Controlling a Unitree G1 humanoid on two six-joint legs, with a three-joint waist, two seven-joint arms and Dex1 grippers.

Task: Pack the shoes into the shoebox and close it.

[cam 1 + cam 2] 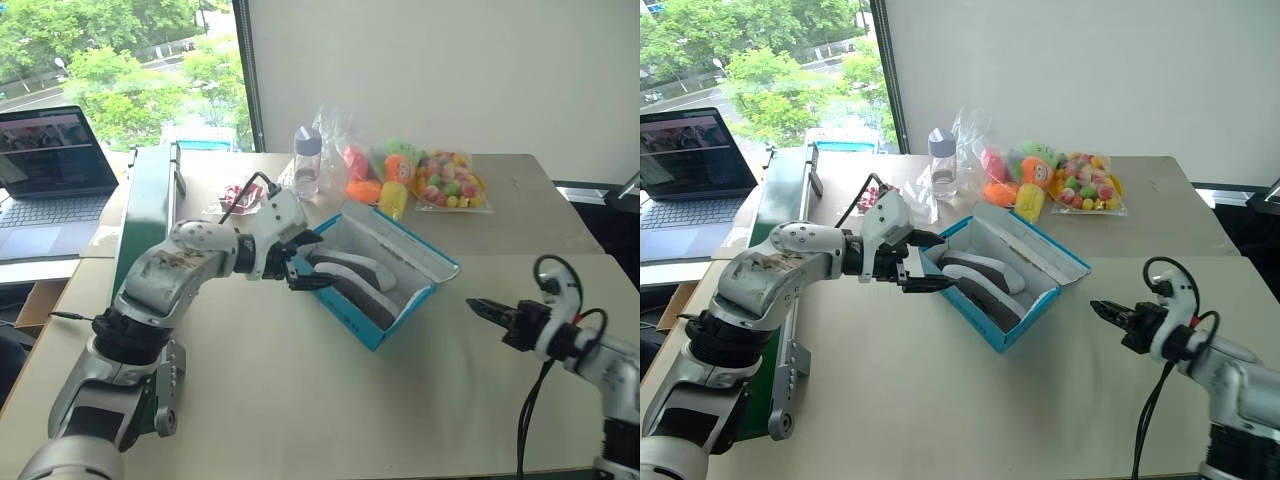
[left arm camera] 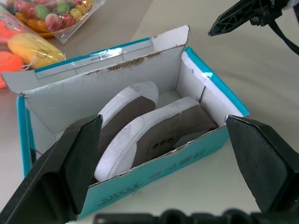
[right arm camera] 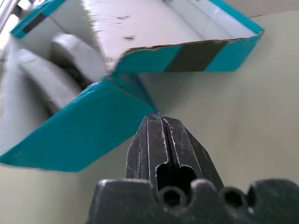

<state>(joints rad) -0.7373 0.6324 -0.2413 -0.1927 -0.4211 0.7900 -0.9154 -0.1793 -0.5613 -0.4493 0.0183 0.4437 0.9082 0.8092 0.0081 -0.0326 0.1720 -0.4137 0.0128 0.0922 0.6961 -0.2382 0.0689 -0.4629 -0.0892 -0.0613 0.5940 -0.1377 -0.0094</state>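
Observation:
The teal shoebox lies open in the middle of the table, its lid standing up along the far side. Both shoes lie side by side inside it, pale soles showing. My left gripper is open at the box's left end, with one finger towards each side of the end wall and nothing held. My right gripper hovers over bare table to the right of the box, shut and empty, pointing at the box's corner.
A clear bag of colourful plush toys and a water bottle stand behind the box. A long green conveyor runs along the left, with a laptop beyond it. Bare table lies in front of the box.

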